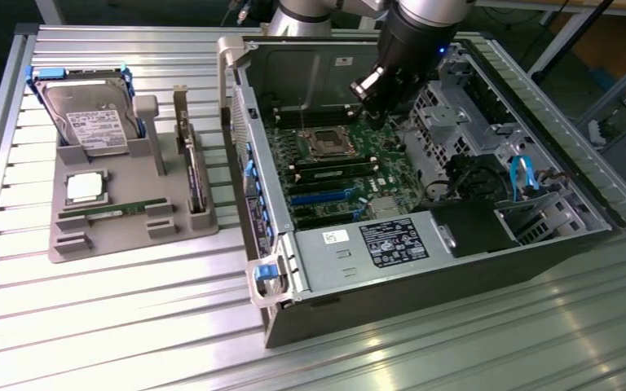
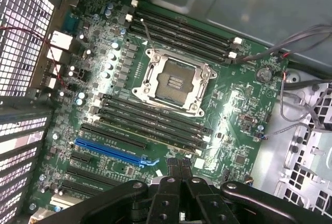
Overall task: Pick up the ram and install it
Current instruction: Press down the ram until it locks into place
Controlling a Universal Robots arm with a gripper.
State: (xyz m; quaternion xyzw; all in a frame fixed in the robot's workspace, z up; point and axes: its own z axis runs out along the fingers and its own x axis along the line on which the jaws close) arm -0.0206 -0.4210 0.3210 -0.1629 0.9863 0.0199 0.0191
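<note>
Pinched fully together and carrying nothing, my black two-fingered gripper is hanging over the green motherboard inside the opened grey steel computer case, just beside the rows of black memory slots that flank the bare silver processor socket. I am watching the ram, a long, thin green circuit-board stick with a pale label strip, lying well apart from the gripper in a slot near the front edge of the grey moulded parts tray on the ribbed aluminium table, outside the case at the exterior view's left. I am judging the stick to be light and stiff but fragile: its flat faces carry chips, and its contact edge should stay untouched. Taking it by the two long flat sides near the middle, gently, looks the safest hold, since a hard squeeze or a twist could crack it.
</note>
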